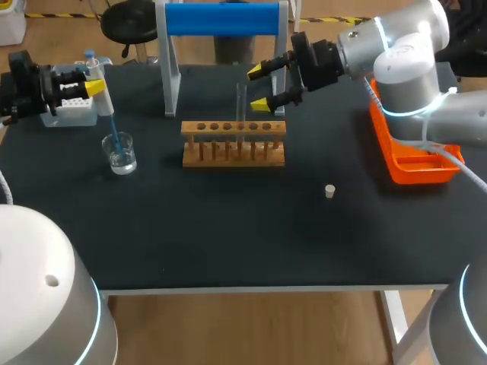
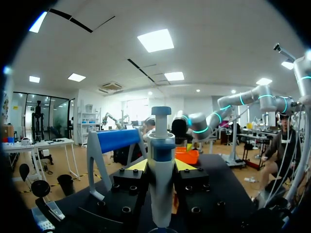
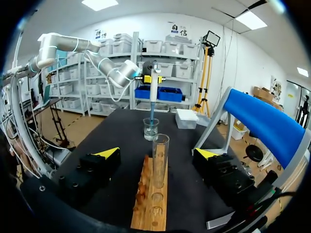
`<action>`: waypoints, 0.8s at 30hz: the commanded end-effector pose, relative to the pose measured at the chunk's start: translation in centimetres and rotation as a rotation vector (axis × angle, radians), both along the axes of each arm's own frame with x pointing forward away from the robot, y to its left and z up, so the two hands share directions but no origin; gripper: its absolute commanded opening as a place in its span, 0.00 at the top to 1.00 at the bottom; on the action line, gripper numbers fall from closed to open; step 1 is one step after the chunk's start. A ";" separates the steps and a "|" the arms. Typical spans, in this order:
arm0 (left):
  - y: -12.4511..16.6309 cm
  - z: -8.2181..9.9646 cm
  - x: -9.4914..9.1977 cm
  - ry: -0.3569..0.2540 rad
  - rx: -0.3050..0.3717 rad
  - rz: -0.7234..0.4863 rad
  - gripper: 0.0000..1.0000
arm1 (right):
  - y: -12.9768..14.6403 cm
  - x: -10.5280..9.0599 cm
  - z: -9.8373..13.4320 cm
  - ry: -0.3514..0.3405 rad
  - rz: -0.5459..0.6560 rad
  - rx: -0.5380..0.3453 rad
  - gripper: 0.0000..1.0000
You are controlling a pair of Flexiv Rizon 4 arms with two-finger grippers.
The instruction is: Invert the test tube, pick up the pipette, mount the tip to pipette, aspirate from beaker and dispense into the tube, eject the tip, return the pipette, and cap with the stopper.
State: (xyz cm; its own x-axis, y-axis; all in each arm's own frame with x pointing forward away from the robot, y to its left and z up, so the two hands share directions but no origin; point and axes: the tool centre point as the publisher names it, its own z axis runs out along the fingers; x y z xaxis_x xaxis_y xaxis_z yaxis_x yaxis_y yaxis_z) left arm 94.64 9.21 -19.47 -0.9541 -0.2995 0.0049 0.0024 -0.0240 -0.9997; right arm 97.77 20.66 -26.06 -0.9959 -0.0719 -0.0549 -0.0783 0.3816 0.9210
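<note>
The left tool [image 1: 93,82] is clamped on the pipette [image 1: 103,99], its tip [image 1: 115,131] lowered into the beaker [image 1: 121,158] to aspirate. The right tool [image 1: 262,87], spread apart, flanks the upright test tube [image 1: 241,114] without touching.

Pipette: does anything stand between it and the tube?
Nothing visible: only bare table lies between the pipette, in the beaker, and the tube in the rack. The right gripper, open, sits on the tube's far side.
</note>
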 end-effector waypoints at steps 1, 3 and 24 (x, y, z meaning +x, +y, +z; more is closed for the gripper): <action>0.0 0.1 0.0 0.001 0.000 -0.001 1.00 | 0.6 0.3 -0.7 0.004 0.009 -0.009 0.00; 0.0 0.1 0.0 0.001 0.000 -0.001 1.00 | 0.8 0.3 -1.0 -0.001 0.005 -0.016 0.00; 0.0 0.1 0.0 0.001 0.000 -0.001 1.00 | 3.3 0.3 -2.5 -0.063 -0.042 -0.060 0.00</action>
State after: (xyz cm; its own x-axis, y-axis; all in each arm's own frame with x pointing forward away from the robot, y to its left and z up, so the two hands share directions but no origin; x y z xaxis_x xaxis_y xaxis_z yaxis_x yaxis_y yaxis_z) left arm 94.64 9.21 -19.47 -0.9541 -0.2994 0.0049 0.0024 -0.0240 -0.9997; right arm 97.89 23.65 -28.27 -0.9927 -0.0338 -0.1160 -0.1190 0.4368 0.8916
